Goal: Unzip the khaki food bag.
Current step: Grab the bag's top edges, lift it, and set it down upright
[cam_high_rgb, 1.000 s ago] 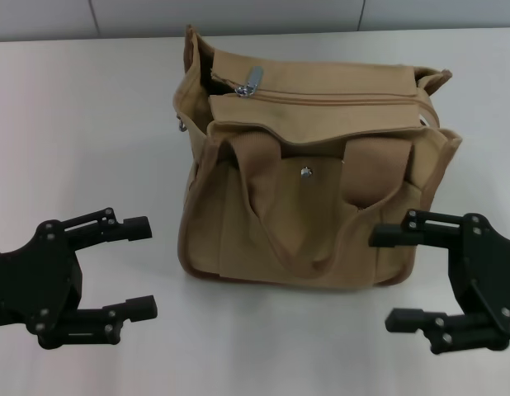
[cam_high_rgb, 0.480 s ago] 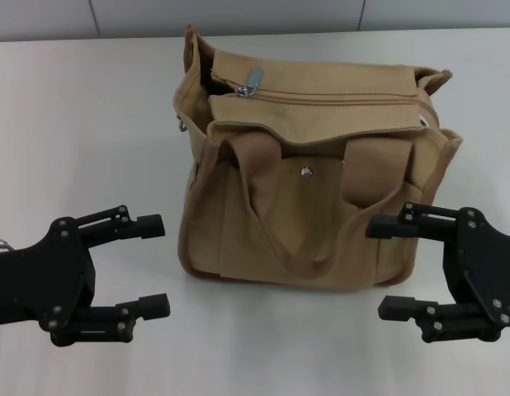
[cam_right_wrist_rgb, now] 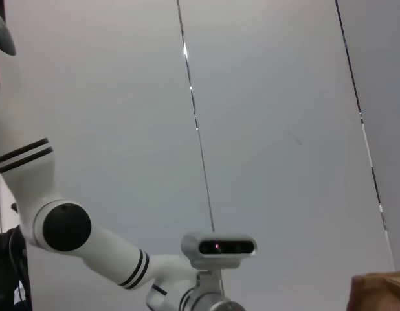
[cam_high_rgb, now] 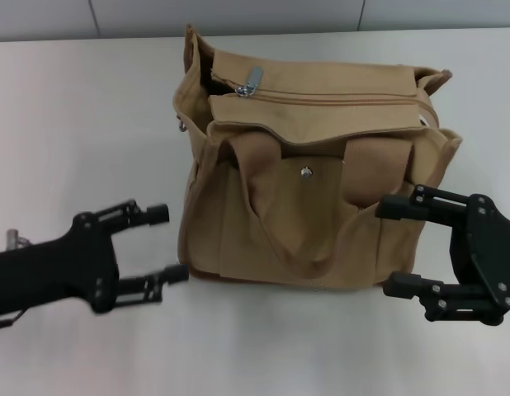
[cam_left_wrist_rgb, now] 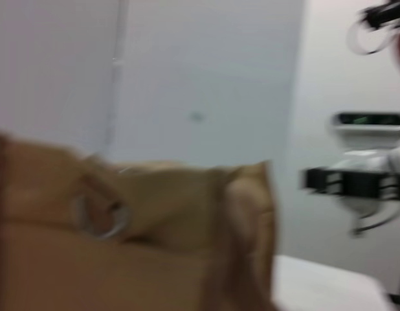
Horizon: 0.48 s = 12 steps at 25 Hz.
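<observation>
Although the left wrist view is blurred, we make out tan canvas and a ring. We find the khaki food bag (cam_high_rgb: pixel 313 169), boxy with two wide fabric handles, upright on the white table (cam_high_rgb: pixel 82 115), its zipper pull (cam_high_rgb: pixel 253 80) metallic. Left gripper (cam_high_rgb: pixel 164 244) and right gripper (cam_high_rgb: pixel 391 246) flank it, both spread wide, holding nothing.

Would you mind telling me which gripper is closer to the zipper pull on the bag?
Left. The left gripper is open at the bag's lower left corner, on the zipper pull's side. The right gripper is open at the bag's lower right corner, diagonally opposite the pull.
</observation>
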Each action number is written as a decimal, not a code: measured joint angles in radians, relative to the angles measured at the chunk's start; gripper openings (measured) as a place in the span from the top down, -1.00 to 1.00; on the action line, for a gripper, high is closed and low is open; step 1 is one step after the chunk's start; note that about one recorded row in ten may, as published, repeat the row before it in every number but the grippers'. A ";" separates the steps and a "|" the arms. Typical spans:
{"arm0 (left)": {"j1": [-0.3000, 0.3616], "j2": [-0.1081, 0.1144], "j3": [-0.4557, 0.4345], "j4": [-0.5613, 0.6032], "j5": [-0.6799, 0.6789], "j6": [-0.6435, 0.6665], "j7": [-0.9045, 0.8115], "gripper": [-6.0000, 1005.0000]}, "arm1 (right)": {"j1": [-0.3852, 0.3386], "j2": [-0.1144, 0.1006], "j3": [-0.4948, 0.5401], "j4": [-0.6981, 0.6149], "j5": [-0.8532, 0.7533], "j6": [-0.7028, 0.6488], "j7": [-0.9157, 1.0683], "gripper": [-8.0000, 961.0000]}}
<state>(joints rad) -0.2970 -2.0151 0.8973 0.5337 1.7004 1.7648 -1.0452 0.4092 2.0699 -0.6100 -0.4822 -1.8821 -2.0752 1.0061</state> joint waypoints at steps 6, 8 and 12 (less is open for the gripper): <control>-0.008 -0.047 -0.041 0.008 -0.001 -0.119 0.005 -0.68 | 0.000 0.000 0.000 0.008 0.000 0.010 0.000 -0.61; -0.016 -0.051 -0.040 0.007 -0.003 -0.133 0.007 -0.68 | 0.000 0.002 -0.001 0.009 -0.001 0.011 0.000 -0.61; -0.034 -0.056 -0.040 -0.004 -0.017 -0.140 0.009 -0.68 | 0.000 0.004 -0.002 0.009 -0.006 0.016 0.000 -0.61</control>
<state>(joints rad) -0.3310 -2.0713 0.8572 0.5297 1.6836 1.6250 -1.0360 0.4095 2.0741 -0.6119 -0.4730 -1.8880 -2.0592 1.0058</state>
